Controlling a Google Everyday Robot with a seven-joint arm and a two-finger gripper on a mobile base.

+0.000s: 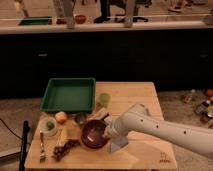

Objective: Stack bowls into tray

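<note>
**One tool at one bowl, in front of one tray**

One wooden desk (142, 100) carries nearly everything. One white arm (165, 129) reaches in from the right of the view and ends well in front of the tray. One green tray (70, 95) lies at the desk's far left corner with nothing in it.

One dark maroon bowl (91, 135) is in front of the tray's right corner and apart from it. The tool (106, 132) is at this bowl's right rim, on the side away from the tray. Whether it is released, clenched or gripping the rim cannot be told.

One flat blue-grey sponge (118, 146) lies just beside the bowl, farther from the tray than the tool. One pale dish (49, 126) with a green item sits in front of the tray's left half. One small green cup (104, 99) stands just beside the tray's right rim. One orange fruit (61, 117) rests just in front of the tray, between it and the dish. One fork (42, 148) lies at the desk's near edge, farthest from the tray.
</note>
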